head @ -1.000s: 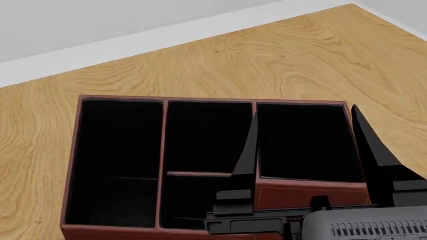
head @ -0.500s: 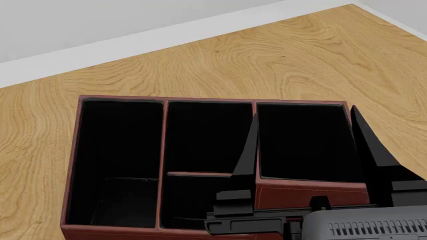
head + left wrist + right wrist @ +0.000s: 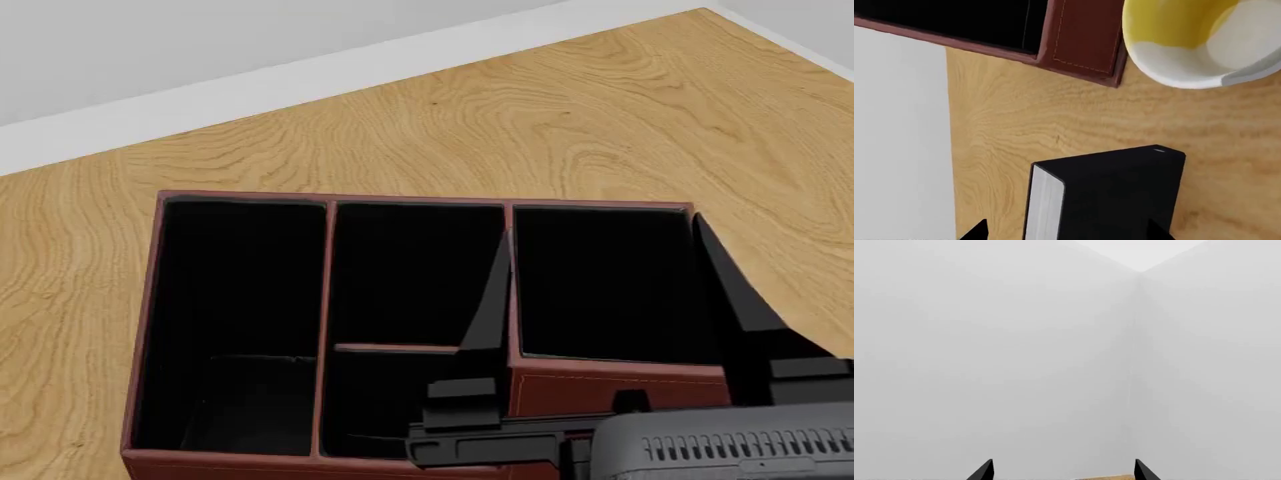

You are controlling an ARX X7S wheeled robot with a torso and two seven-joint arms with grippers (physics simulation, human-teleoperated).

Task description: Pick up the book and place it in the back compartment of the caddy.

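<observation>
left wrist view: book (image 3: 1111,195) between left gripper (image 3: 1066,231) fingertips

Right gripper (image 3: 601,290), jaws wide apart

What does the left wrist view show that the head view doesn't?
Only the left wrist view shows the book standing upright on the table, with the yellow-and-white mug beside the caddy's corner. Only the head view shows the caddy's four black cells, including the back compartment, all with no book inside, and the right gripper open above it. Both show the caddy and table.
</observation>
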